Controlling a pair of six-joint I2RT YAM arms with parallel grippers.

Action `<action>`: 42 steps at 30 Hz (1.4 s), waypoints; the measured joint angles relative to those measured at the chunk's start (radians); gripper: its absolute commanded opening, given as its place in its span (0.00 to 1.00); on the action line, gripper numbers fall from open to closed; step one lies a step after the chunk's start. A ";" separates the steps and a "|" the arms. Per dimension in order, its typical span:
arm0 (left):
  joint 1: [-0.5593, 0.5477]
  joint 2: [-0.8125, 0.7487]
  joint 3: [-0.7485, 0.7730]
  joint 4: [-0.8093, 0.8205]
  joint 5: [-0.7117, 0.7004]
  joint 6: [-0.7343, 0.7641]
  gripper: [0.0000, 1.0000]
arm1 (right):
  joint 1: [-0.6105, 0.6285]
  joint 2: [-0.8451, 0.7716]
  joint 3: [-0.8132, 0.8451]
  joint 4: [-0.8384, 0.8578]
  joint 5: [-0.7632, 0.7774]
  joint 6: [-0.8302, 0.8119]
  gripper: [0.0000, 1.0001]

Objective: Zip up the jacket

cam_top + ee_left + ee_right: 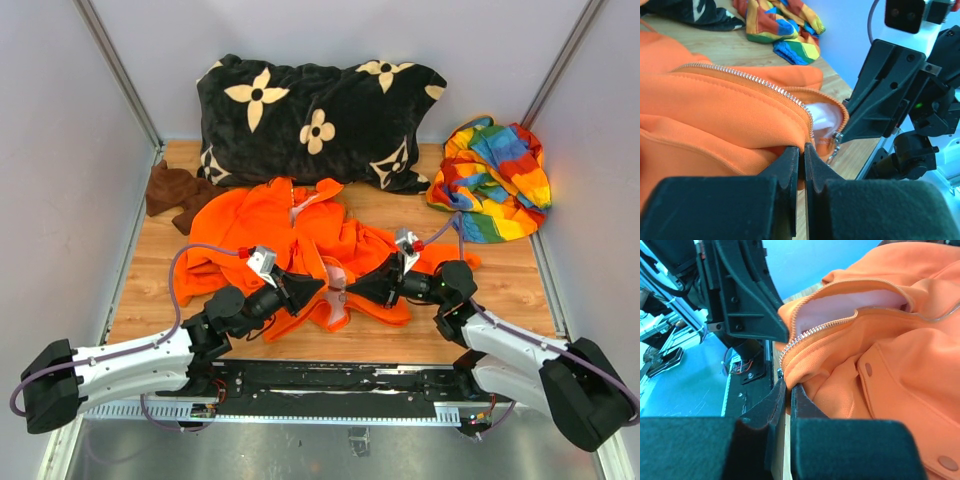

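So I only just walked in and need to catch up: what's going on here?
Two robot arms are working on the orange jacket lying on the wooden table. The left gripper and the right gripper are each shut on its fabric at the near edge, tips close together, by the end of the zipper. The zipper is not yet closed there: its teeth stand apart and pale pink lining shows between them.
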 measured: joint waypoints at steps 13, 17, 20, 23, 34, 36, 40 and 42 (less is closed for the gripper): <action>0.005 0.008 0.005 0.076 0.032 0.074 0.00 | -0.002 0.066 -0.003 0.116 0.012 0.043 0.01; 0.005 0.026 0.005 0.107 0.042 0.085 0.00 | -0.002 0.079 0.003 0.118 0.008 0.068 0.01; 0.005 0.037 0.005 0.125 0.047 0.090 0.00 | -0.001 0.089 0.013 0.121 0.008 0.080 0.01; 0.006 0.043 0.005 0.147 0.052 0.096 0.00 | 0.005 0.103 0.023 0.122 0.009 0.090 0.01; 0.006 0.069 0.003 0.208 0.061 0.107 0.00 | 0.020 0.134 0.028 0.136 0.015 0.128 0.01; 0.005 0.074 0.003 0.210 0.061 0.109 0.00 | 0.026 0.134 0.031 0.136 0.019 0.131 0.01; 0.005 0.086 0.003 0.217 0.061 0.112 0.00 | 0.032 0.134 0.039 0.136 0.028 0.143 0.01; 0.005 0.090 0.003 0.217 0.061 0.114 0.00 | 0.032 0.134 0.040 0.136 0.033 0.149 0.01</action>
